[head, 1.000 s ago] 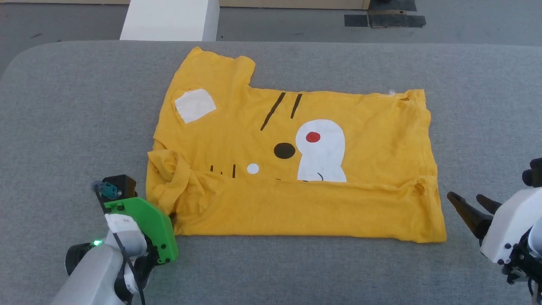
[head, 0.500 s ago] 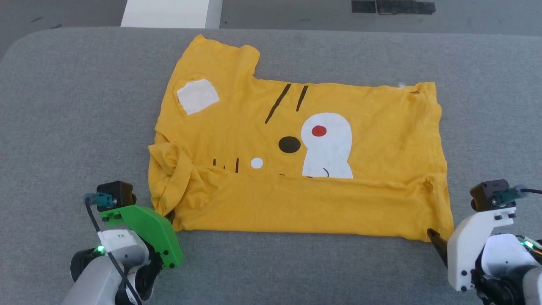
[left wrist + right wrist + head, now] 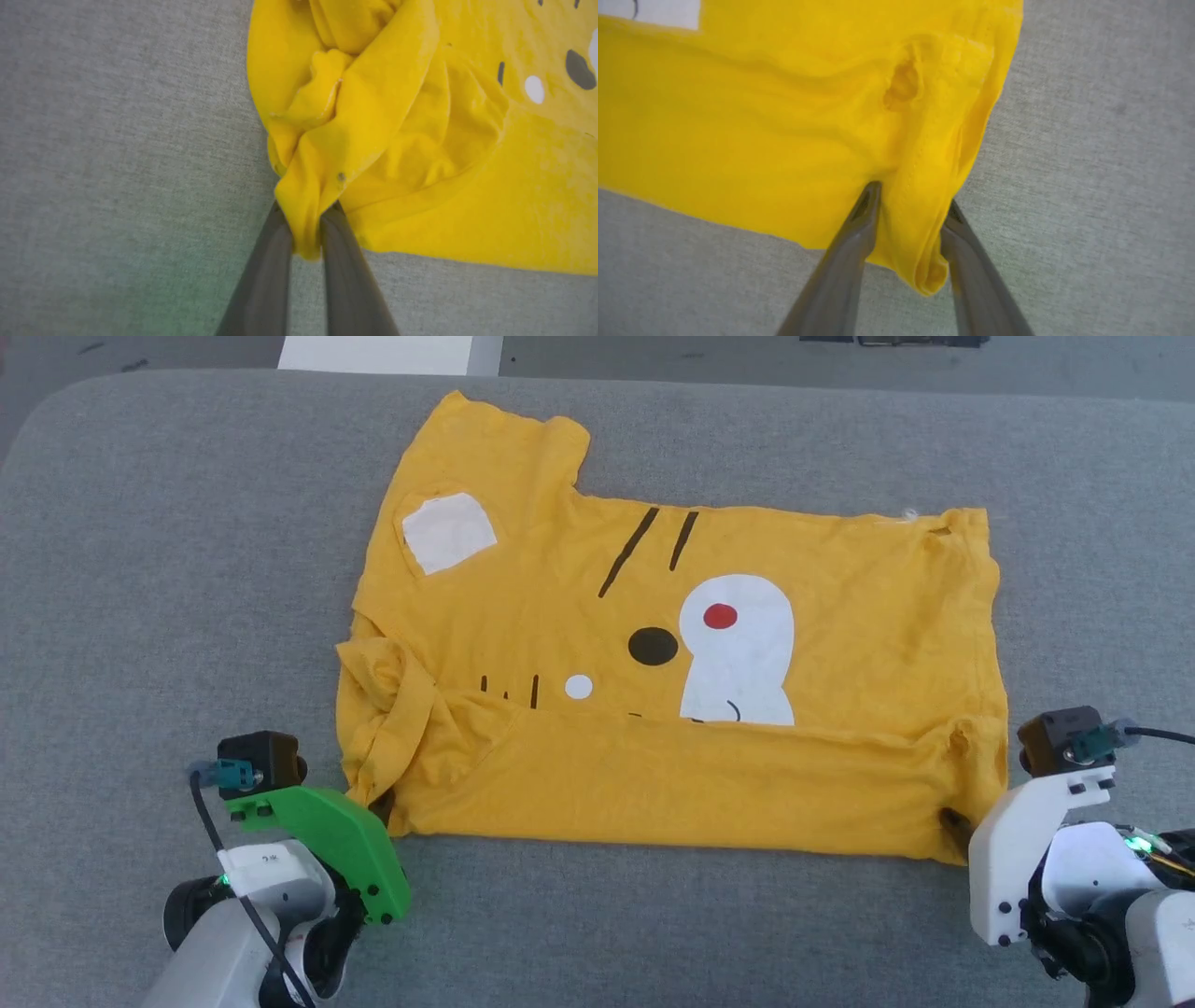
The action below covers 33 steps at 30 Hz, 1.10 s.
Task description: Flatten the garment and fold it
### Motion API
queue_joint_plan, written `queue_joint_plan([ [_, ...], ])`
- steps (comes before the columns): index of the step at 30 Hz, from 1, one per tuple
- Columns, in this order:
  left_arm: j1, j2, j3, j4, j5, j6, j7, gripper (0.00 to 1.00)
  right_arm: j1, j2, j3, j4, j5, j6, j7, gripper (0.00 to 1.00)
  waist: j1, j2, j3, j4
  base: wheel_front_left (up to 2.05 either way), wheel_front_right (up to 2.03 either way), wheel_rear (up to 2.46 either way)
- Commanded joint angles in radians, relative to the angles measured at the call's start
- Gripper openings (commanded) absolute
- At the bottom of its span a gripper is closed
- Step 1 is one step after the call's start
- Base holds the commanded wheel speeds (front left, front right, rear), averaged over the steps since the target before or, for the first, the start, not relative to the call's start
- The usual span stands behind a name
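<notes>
- We find one garment (image 3: 840,616), yellow, spread on the grey tabletop (image 3: 168,569). Its long axis runs left to right, with the sleeve end at the robot's left and the hem at its right.
- We note the near long edge is folded up over the print, and the far sleeve points away from the robot.
- The left gripper (image 3: 306,219) is closed tight, pinching the bunched near-left corner.
- The right gripper (image 3: 914,196) has its jaws apart, straddling the near-right corner without pinching it.
- We count one garment, two grippers and one tabletop.
</notes>
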Motion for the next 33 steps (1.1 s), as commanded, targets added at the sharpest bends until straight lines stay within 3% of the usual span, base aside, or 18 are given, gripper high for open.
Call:
queue_joint_plan([
  [1,0.017,-0.005,0.001,0.018,-0.010,-0.001,-0.003,0.00,0.000,0.005,0.013,0.019,0.021,-0.001,0.009,0.00,0.0000,0.0000,-0.013,-0.001,0.00,0.00,0.00],
  [7,0.040,0.027,0.040,-0.028,-0.016,0.018,-0.015,0.00,0.005,-0.017,-0.022,-0.063,0.074,-0.001,0.029,0.00,0.0000,0.0000,-0.080,-0.002,0.00,0.00,0.00],
  [16,0.150,0.095,0.070,-0.181,-0.021,0.092,0.052,0.00,0.103,-0.036,-0.090,-0.176,0.108,-0.001,0.147,0.00,0.0000,0.0000,-0.127,0.003,0.00,0.00,0.00],
  [21,0.212,0.072,0.043,-0.173,-0.047,0.103,0.080,0.00,0.158,-0.017,-0.095,-0.148,0.103,-0.001,0.181,0.00,0.0000,0.0000,-0.123,0.007,0.00,0.00,0.00],
  [25,0.208,0.042,0.021,-0.093,-0.067,0.076,0.079,0.00,0.164,0.001,-0.074,-0.078,0.091,-0.001,0.171,0.00,0.0000,0.0000,-0.115,0.007,0.00,0.00,0.00],
  [26,0.202,0.033,0.021,-0.075,-0.072,0.070,0.074,0.14,0.159,0.006,-0.070,-0.060,0.087,-0.001,0.161,0.00,0.0000,0.0000,-0.114,0.006,0.00,0.00,0.00],
  [27,0.196,0.030,0.021,-0.064,-0.073,0.066,0.069,0.73,0.154,0.011,-0.070,-0.047,0.085,-0.001,0.152,0.00,0.0000,0.0000,-0.114,0.006,0.00,0.00,0.00],
  [28,0.190,0.028,0.022,-0.051,-0.076,0.061,0.067,1.00,0.150,0.015,-0.067,-0.032,0.083,-0.001,0.142,0.29,0.0000,0.0000,-0.115,0.005,0.00,0.00,0.00],
  [29,0.186,0.028,0.023,-0.043,-0.078,0.057,0.067,1.00,0.147,0.013,-0.062,-0.022,0.082,-0.001,0.137,0.95,0.0000,0.0000,-0.117,0.005,0.00,0.00,0.00],
  [30,0.180,0.029,0.029,-0.039,-0.081,0.056,0.065,1.00,0.144,0.011,-0.058,-0.015,0.084,-0.001,0.129,1.00,0.0000,0.0000,-0.120,0.004,0.00,0.00,0.00],
  [33,0.181,0.050,0.048,-0.060,-0.091,0.059,0.077,1.00,0.139,-0.003,-0.053,-0.022,0.098,-0.001,0.123,1.00,0.0000,0.0000,-0.139,-0.001,0.00,0.00,0.00],
])
